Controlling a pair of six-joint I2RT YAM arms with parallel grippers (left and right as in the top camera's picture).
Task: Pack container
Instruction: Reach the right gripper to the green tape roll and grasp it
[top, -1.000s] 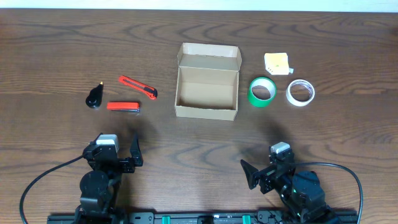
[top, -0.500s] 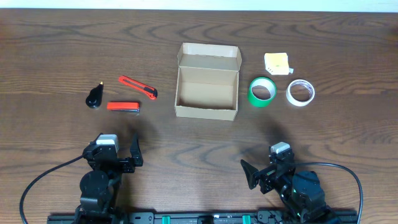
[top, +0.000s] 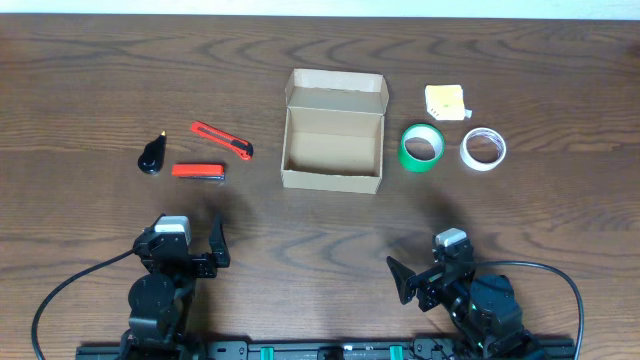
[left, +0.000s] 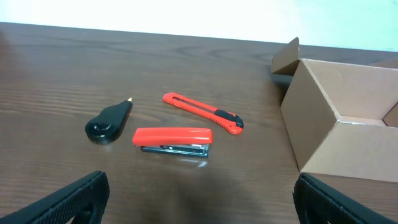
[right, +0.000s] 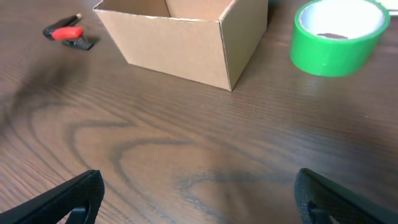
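The container (top: 332, 178) is an open, empty tan cardboard box at the table's middle, its flap lid standing up at the back; it also shows in the left wrist view (left: 348, 124) and the right wrist view (right: 180, 43). Left of it lie a red box cutter (top: 221, 140), a red stapler (top: 197, 171) and a black teardrop-shaped object (top: 152, 157). Right of it sit a green tape roll (top: 421, 147), a white tape roll (top: 483, 149) and a yellow note pad (top: 446, 102). My left gripper (top: 187, 248) and right gripper (top: 425, 272) are open and empty near the front edge.
The dark wooden table (top: 320, 230) stretches between the grippers and the row of objects. Black cables (top: 70, 285) loop from both arm bases at the front edge.
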